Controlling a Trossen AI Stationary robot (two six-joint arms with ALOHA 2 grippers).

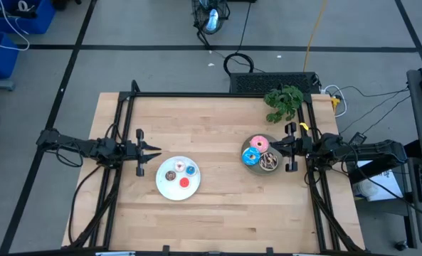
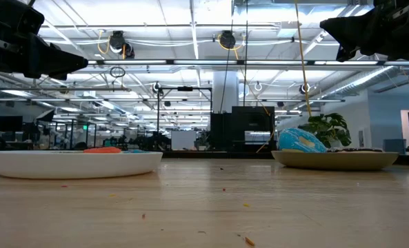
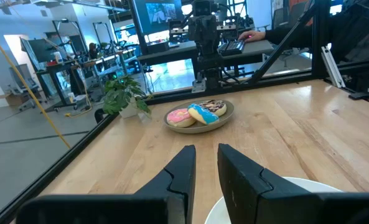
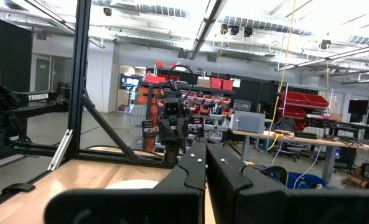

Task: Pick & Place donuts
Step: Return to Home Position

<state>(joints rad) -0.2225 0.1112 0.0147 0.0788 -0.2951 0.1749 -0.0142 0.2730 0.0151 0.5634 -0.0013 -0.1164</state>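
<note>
With four tiny donuts (image 1: 184,182) on the white plate (image 1: 169,188) and the left gripper (image 1: 159,150) just beside it — slightly spread, empty — a low swing home could clip its rim; the right gripper (image 1: 273,147) — pressed together — waits well apart.

At table height the rim of the white plate (image 2: 73,165) hid what lay on it, save the top of the red donut (image 2: 106,149) (a blue sliver beside it was too small to tell). The right gripper (image 4: 206,149) covered most of that plate in its own wrist view; the left wrist view's edge cut it off
</note>
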